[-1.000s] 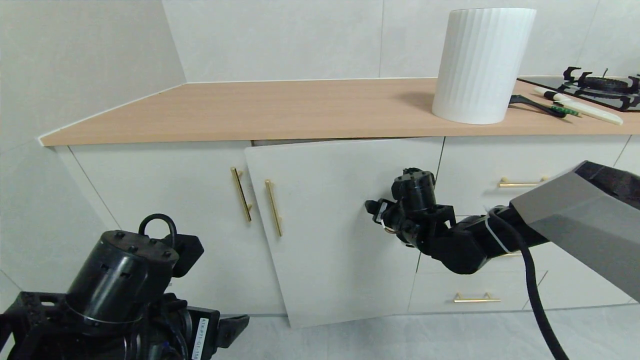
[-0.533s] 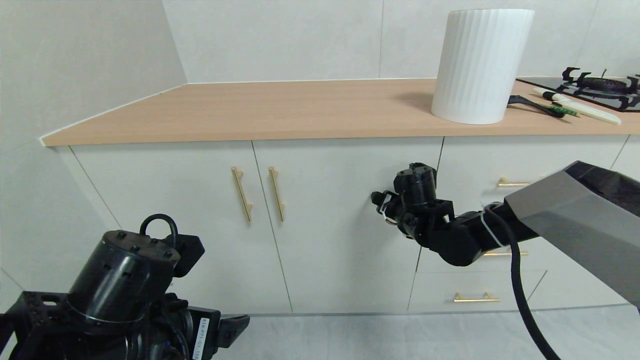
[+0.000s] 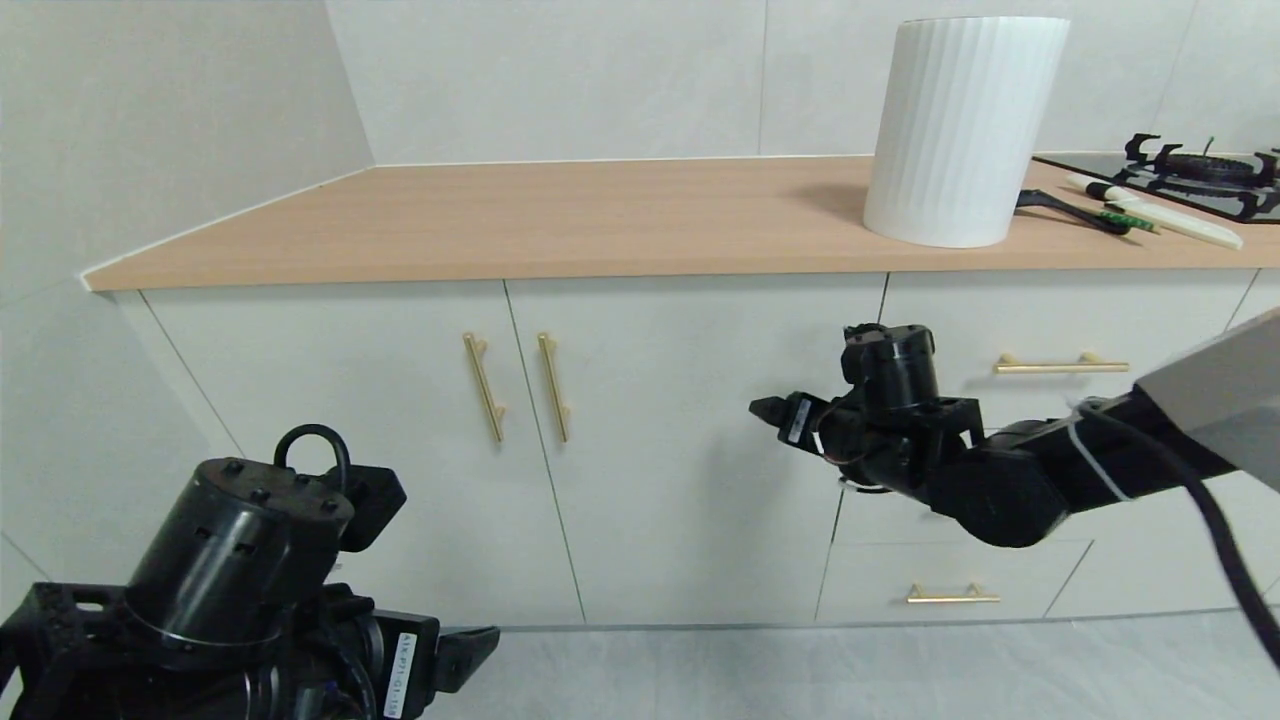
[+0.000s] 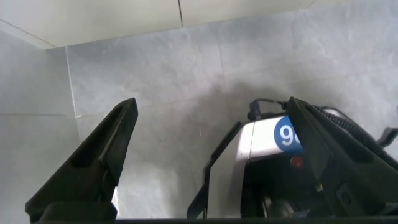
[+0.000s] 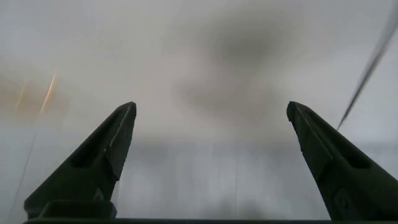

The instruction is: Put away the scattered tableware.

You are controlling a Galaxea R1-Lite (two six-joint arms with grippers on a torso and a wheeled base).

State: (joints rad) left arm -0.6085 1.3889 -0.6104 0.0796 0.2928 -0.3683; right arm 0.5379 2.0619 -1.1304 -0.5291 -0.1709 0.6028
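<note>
1. Low on the left, the left gripper [image 4: 211,109] hangs near the floor with its jaws spread wide and nothing between them, pointed down at the grey tiles [image 4: 155,68].
2. Next along, the 2 cupboard doors [image 3: 690,450] under the countertop [image 3: 500,220] sit shut and flush, their 2 brass handles [image 3: 483,388] upright side by side at the seam.
3. The right gripper [image 3: 785,415] is level with the right-hand door, just in front of its panel. Its jaws are wide apart and empty, with the tips aimed leftward along the cabinet front.
4. Above it on the countertop stands a tall white ribbed container [image 3: 960,130], upright.
5. Just past the container lies the tableware: a black utensil [image 3: 1070,210], a green-handled piece [image 3: 1130,220] and a long white piece [image 3: 1170,218]. They lie close together between the container and the hob [image 3: 1200,170]. I cannot tell whether they touch each other.
6. What the next move turns on, as I judge it:
   - The tableware sits up and to the right of the right gripper, on the surface above it.
   - Their long axes run slantwise, from the back near the container toward the counter's front edge.
   - The right arm is plainly the nearer 1, while the left is well apart and far lower.
   - The right gripper would need to rise above the counter's edge and turn its jaws across those handles.
</note>
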